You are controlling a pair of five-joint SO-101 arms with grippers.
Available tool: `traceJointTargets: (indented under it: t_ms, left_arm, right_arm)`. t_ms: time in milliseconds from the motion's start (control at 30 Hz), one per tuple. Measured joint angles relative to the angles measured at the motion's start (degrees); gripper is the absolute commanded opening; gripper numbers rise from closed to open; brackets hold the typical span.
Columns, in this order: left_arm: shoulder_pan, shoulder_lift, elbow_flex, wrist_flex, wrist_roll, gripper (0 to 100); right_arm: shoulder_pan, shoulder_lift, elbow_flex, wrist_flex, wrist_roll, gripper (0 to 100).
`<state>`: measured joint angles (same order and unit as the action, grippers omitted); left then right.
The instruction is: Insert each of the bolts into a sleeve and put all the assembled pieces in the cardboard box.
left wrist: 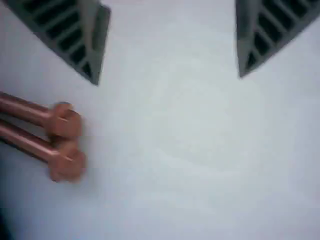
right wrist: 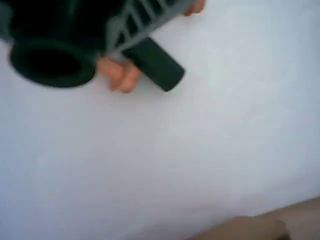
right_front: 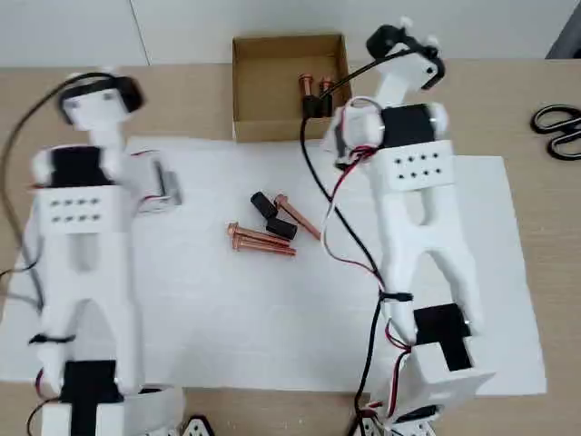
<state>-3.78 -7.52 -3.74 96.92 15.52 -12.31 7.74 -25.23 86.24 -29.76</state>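
Observation:
Two copper bolts (right_front: pixel 261 242) lie side by side mid-mat, and their heads (left wrist: pixel 62 142) show beside my left gripper (left wrist: pixel 167 77). That gripper (right_front: pixel 163 193) hovers open over the white mat, left of the parts, holding nothing. A third bolt (right_front: pixel 298 216) lies slanted just right of two black sleeves (right_front: pixel 263 203) (right_front: pixel 280 228). My right gripper (right_front: pixel 320 107) is at the near right corner of the cardboard box (right_front: pixel 238 86), with two copper bolts (right_front: pixel 307 86) just beyond it. Its ribbed finger (right wrist: pixel 142 20) presses against a black sleeve (right wrist: pixel 50 62). A second sleeve (right wrist: pixel 155 62) and a copper head (right wrist: pixel 120 74) lie just past it.
The white foam mat (right_front: pixel 272 309) covers most of the table between the arms. Black scissors (right_front: pixel 558 127) lie at the far right edge. The right arm's cables (right_front: pixel 340 218) trail across the mat near the loose parts.

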Motion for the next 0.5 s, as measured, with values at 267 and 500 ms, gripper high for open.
traceJointTargets:
  t_ms: [267, 500]
  left_arm:
    - [14.2, 6.1, -0.6, -4.4, 5.5, 9]
    - [17.8, 17.7, -0.7, -10.7, 19.4, 9]
  right_arm:
    - [7.7, 0.0, 0.0, 2.9, 25.8, 0.5]
    - [10.8, 0.0, 0.1, 3.8, 28.2, 0.5]
